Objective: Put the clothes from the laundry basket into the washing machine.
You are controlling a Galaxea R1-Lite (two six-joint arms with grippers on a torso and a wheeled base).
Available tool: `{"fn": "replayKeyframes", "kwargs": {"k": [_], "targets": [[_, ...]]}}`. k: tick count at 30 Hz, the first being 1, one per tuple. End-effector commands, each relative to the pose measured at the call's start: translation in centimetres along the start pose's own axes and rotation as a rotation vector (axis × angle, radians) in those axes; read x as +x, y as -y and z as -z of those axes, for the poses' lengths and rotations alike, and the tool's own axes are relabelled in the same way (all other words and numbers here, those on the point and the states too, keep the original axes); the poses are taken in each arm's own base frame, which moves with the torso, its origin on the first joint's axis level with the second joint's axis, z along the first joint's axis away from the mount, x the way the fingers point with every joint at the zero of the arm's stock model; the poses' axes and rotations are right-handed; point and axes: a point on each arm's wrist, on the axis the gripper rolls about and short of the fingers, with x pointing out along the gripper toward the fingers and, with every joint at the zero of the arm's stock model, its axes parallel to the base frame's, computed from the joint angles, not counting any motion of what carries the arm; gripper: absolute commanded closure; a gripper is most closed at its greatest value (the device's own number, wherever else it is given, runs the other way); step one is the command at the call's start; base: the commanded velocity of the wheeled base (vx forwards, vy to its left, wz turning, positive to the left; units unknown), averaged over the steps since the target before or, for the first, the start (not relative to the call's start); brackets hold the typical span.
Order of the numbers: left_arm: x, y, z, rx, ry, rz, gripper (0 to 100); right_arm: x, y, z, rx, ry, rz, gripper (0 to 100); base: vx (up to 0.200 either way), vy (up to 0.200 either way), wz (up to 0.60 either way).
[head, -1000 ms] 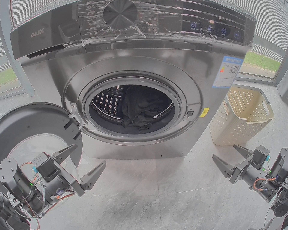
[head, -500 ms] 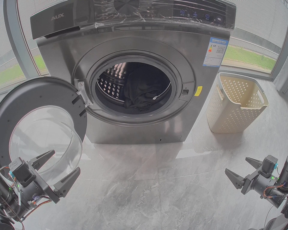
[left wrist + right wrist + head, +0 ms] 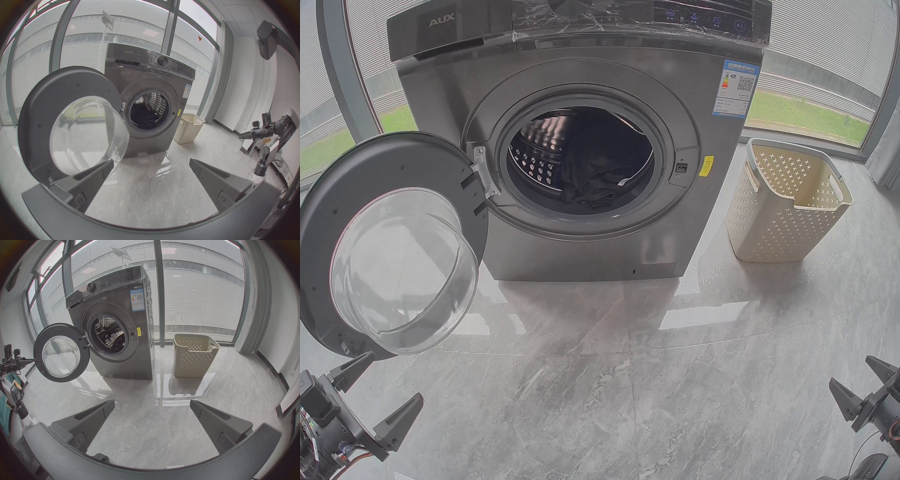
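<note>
fingers (image 3: pixel 400 420) of the left gripper (image 3: pixel 387 381) are seen spread wide with nothing held, low on the left of the head view, just below the open door (image 3: pixel 337 206). the right gripper (image 3: pixel 853 373) is likewise spread and empty, low on the right. dark clothes (image 3: pixel 600 165) are seen inside the drum (image 3: pixel 540 162) of the washing machine (image 3: pixel 581 256). the laundry basket (image 3: pixel 784 231), set beside the machine on the robot's right, shows no cloth in its visible part.

from the left wrist view, the door's glass is found close ahead of the left gripper, and it could be struck if that arm were swung forward carelessly.

from the right wrist view, the clothes are seen heaped near the drum's front lip, so a fold could be pinched if the door were shut.
</note>
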Motion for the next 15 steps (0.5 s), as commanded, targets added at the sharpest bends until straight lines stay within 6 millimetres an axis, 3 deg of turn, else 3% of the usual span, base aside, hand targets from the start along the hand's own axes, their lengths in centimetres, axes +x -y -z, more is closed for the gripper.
{"fn": "replayKeyframes", "kwargs": {"k": [1,3,4,8,15], "targets": [[-2.8,-0.2,0.9,-0.006,0.062,-0.058,0,-3.8,1.1,1.7,0.022,0.137,0.065,0,0.0,0.0,0.0],[-2.7,-0.2,0.7,-0.009,0.063,-0.048,0,-3.9,1.1,1.6,0.022,0.134,0.065,0,0.0,0.0,0.0],[-2.3,-0.1,-0.6,-0.014,0.077,-0.045,0,-3.9,1.1,1.1,0.021,0.131,0.06,0,0.0,0.0,0.0],[-1.9,-0.1,-2.3,-0.067,0.11,-0.038,0,-3.2,0.9,0.1,0.021,0.094,0.043,0,0.0,0.0,0.0],[-2.7,-0.1,-0.7,-0.087,0.108,-0.04,0,-2.8,0.8,0.0,0.026,0.065,0.021,0,0.0,0.0,0.0]]}}
